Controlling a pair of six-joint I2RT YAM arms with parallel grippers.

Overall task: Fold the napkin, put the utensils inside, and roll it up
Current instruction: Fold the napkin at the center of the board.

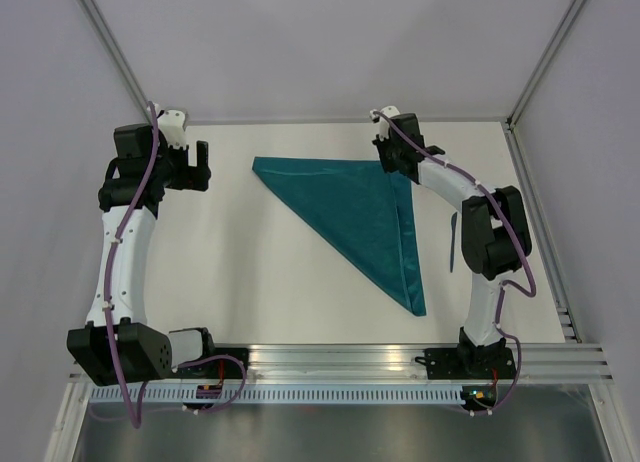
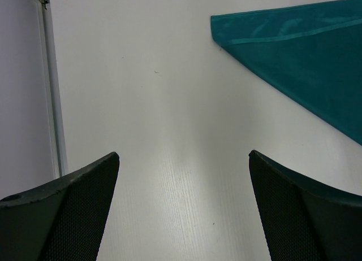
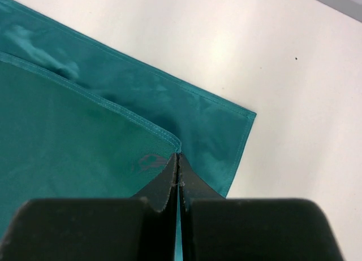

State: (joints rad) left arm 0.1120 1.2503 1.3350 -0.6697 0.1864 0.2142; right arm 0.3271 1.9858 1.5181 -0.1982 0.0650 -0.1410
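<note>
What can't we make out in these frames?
- Right wrist view: the shut right gripper covers the napkin corner; whether cloth is pinched is unclear.
- Top view: the right arm hides that same corner.
- Top view: the thin dark blue stick is too small to identify.
- Left wrist view: the frame edge cuts off the napkin.

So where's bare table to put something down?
Widest bare table lies between the left claw and the napkin, down to the near rail. The right is crowded: right claw pinching the napkin corner, utensil alongside.
</note>
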